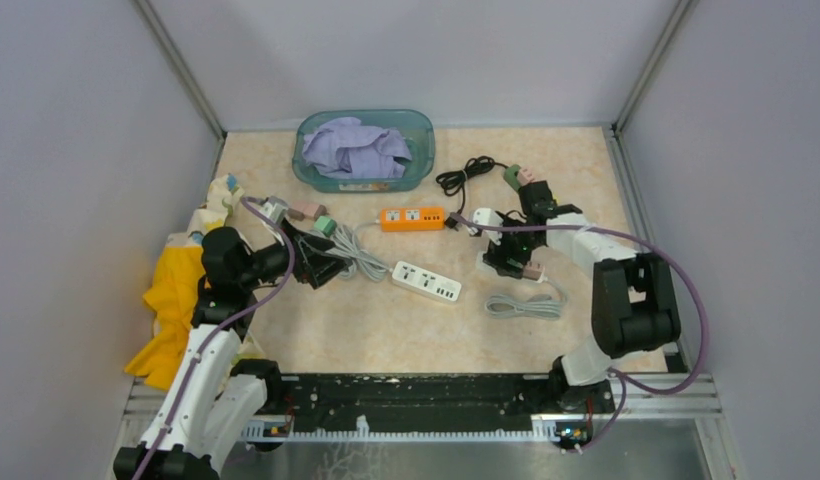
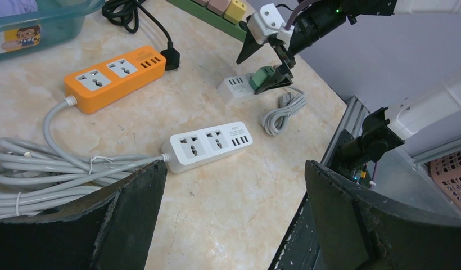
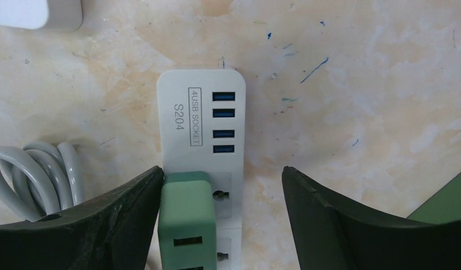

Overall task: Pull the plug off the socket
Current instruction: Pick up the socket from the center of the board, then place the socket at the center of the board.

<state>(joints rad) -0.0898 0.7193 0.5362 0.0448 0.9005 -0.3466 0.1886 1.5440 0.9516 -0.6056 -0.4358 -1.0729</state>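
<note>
Top camera looks down; both wrists see the same socket strip (image 3: 201,112).

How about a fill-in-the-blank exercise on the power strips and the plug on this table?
The plug inside the right gripper is ____ in colour. It sits in a white power strip that has ____ USB ports. The strip nearest the teal basin is ____ in colour.
Missing words: green, four, orange.
</note>
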